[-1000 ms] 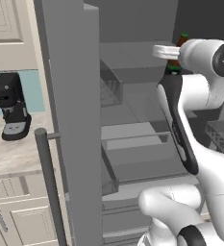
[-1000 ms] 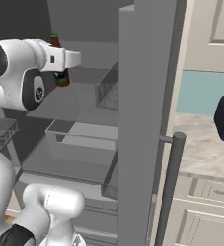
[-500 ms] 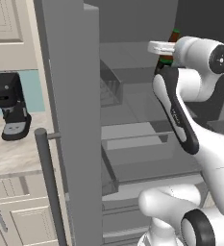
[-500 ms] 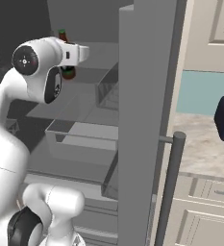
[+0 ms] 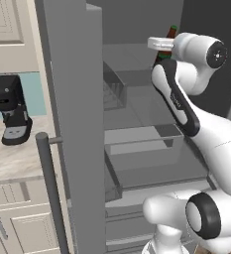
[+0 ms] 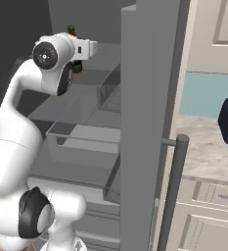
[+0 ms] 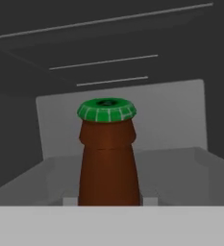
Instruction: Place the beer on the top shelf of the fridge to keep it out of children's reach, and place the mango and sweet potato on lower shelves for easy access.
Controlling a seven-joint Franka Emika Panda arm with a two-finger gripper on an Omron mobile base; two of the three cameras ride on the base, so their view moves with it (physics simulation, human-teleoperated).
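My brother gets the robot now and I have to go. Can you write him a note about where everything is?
Tool: shut on the beer, holding it upright by the body, up high inside the open fridge.
Beer: brown bottle with a green cap, neck poking above the tool in the base views; its bottom is hidden, so I cannot tell whether it stands on the top shelf yet.
Done: fridge door open, beer picked up and carried in.
Left: set the beer down up there and let go, then put the mango and sweet potato on lower shelves.

kitchen | open fridge (image 5: 72, 99) | panelled cupboards (image 5: 18, 228) | coffee machine (image 5: 10, 109)
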